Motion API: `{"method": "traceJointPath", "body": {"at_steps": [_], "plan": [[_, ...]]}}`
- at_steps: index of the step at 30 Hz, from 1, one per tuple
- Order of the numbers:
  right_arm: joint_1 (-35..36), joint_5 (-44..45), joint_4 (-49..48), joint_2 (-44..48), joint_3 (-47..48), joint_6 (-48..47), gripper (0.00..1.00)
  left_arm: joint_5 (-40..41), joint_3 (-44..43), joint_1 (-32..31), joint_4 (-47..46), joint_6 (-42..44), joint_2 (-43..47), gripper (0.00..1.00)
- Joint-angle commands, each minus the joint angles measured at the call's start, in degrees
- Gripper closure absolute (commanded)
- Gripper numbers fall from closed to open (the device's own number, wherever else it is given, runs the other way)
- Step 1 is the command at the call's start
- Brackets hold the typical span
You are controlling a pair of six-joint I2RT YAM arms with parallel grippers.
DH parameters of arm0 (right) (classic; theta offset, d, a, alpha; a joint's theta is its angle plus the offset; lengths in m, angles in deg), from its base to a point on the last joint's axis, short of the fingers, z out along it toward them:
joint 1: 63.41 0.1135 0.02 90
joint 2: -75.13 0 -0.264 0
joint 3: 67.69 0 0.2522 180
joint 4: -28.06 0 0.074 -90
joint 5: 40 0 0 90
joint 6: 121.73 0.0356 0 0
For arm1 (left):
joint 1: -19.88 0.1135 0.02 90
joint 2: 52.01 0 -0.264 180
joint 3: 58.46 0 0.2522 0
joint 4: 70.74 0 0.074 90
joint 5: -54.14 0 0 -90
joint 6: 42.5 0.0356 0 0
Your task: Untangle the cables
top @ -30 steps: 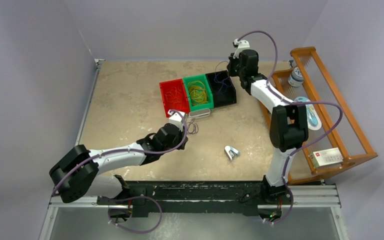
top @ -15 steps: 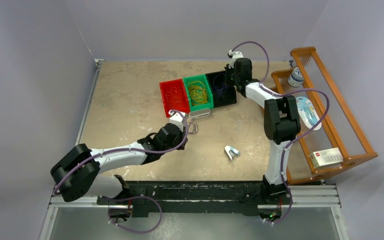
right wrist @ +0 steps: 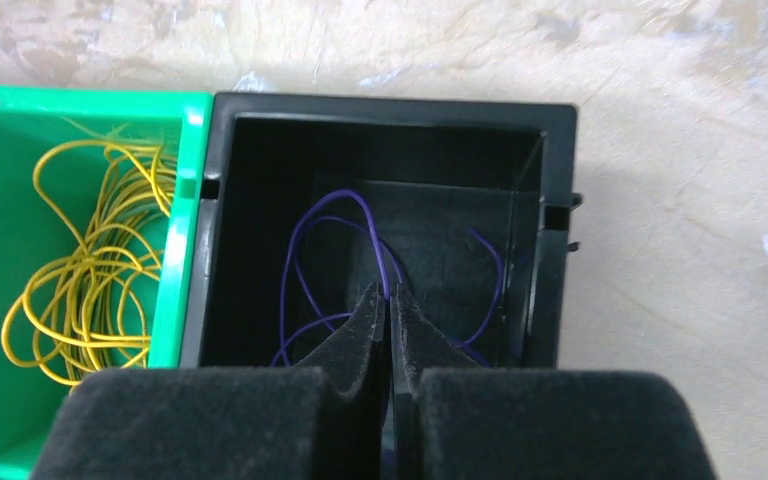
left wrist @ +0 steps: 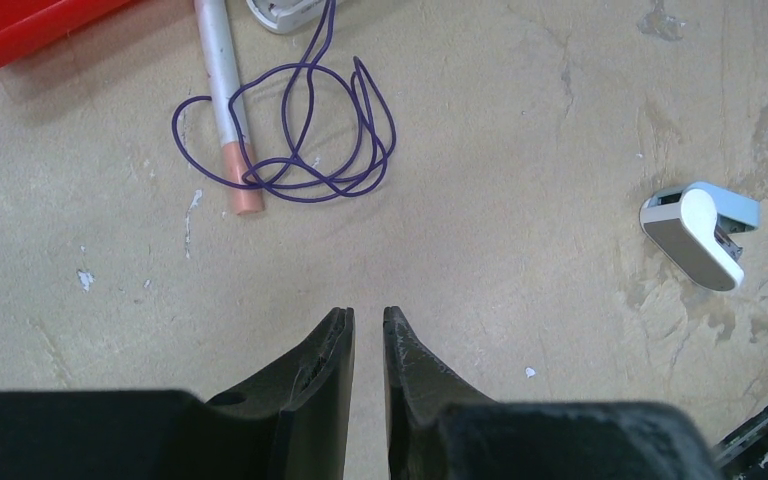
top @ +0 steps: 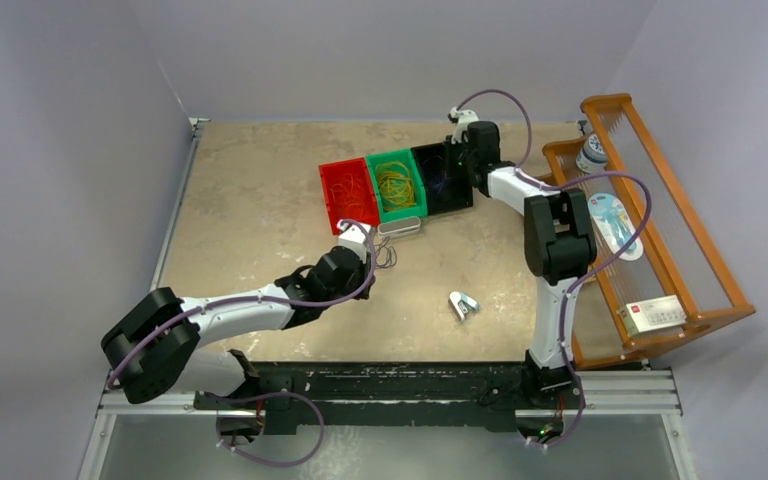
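A dark purple cable point(left wrist: 305, 190) lies in loose loops on the table, over a white pen point(left wrist: 222, 100). My left gripper point(left wrist: 368, 315) hovers just short of it, its jaws nearly together with nothing between them. My right gripper point(right wrist: 388, 292) is shut on another purple cable point(right wrist: 295, 250) that hangs into the black bin point(right wrist: 390, 105). Yellow cables point(right wrist: 90, 290) lie coiled in the green bin point(right wrist: 185, 200). Red-orange cables point(top: 352, 190) lie in the red bin point(top: 324, 195).
A small white and blue stapler-like item point(left wrist: 700, 230) lies on the table right of the left gripper. A flat silver item point(top: 400, 227) sits in front of the bins. A wooden rack point(top: 705, 260) with small items stands along the right edge.
My right gripper has moved left and down over the black bin, and the arm's elbow has swung left. The left arm has not moved.
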Motion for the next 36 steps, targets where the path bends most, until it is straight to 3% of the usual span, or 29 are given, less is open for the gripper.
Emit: {"method": "traceJointPath", "body": {"at_steps": [1,10,17,21,30,36], "plan": [[0.7,-5.1,-0.9,-0.8,2.3,-0.8,1.00,1.0,-1.4,0.4,-1.9,1.1,0.4,0.84],[1.1,-5.7,-1.2,-0.6,2.9,-1.0,0.97,1.4,-1.0,0.4,-2.0,0.9,0.9,0.84],[1.2,2.2,-2.8,4.8,0.2,-1.0,0.71,2.3,-1.3,0.5,-1.4,0.7,2.1,0.81],[1.1,5.2,-4.2,9.3,-2.8,0.3,0.62,3.2,-1.6,1.2,-0.8,0.0,3.7,0.75],[1.1,9.5,-10.0,22.3,-11.2,2.9,0.53,1.0,-3.9,5.1,1.4,-0.5,5.6,0.67],[1.0,7.6,-13.9,32.4,-21.6,7.6,0.52,-1.3,-9.9,6.1,5.7,1.2,1.1,0.67]]}}
